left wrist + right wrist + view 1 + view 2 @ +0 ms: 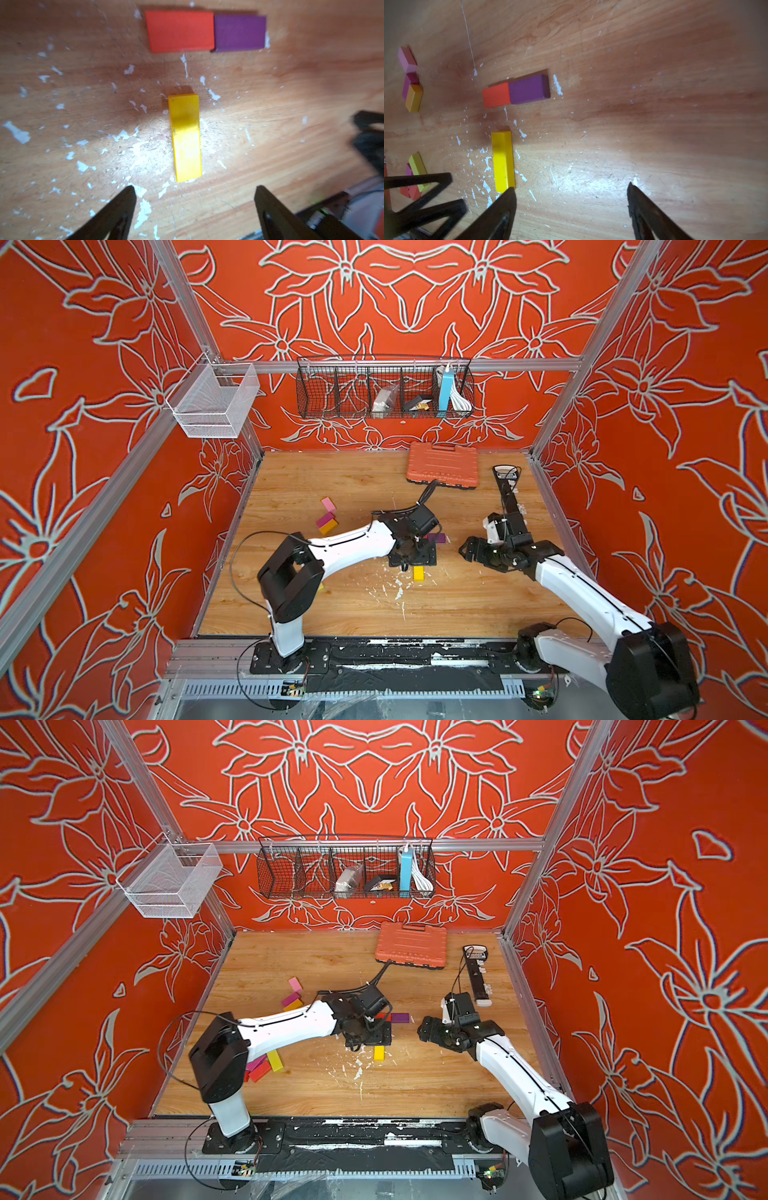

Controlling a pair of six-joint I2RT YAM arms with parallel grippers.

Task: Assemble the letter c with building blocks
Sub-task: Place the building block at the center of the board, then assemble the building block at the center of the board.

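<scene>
Building blocks [503, 162] lie scattered on a scuffed wooden tabletop [332, 610], its centre flecked with white chips [397, 591], inside a booth of red floral walls [395, 302] and aluminium framing. Mid-table, a red block [179, 31] and a purple block [240, 33] sit end to end, touching. A yellow block [185, 137] lies apart from them, at right angles to their row. The left gripper [195, 188] hovers close by it, jaws spread with nothing between them. The right gripper [571, 186], nearby, is likewise parted and holds nothing.

Towards the left wall, a pink block [328, 504] lies near a magenta block [324, 519] and an orange block [329, 526], which touch. A cluster [266, 1065] of yellow, magenta and red pieces sits beside the left arm's base. An orange tool case [442, 464] rests near the back wall, and a black strip [476, 975] near the right edge.

On the back rail, a black wire basket [320, 400] holds a silvery packet [382, 400], a small dark box [417, 402] and, in its right-end compartment, a blue device [445, 389] with a white cable [459, 400]. A white mesh basket [212, 416] hangs at the left corner.
</scene>
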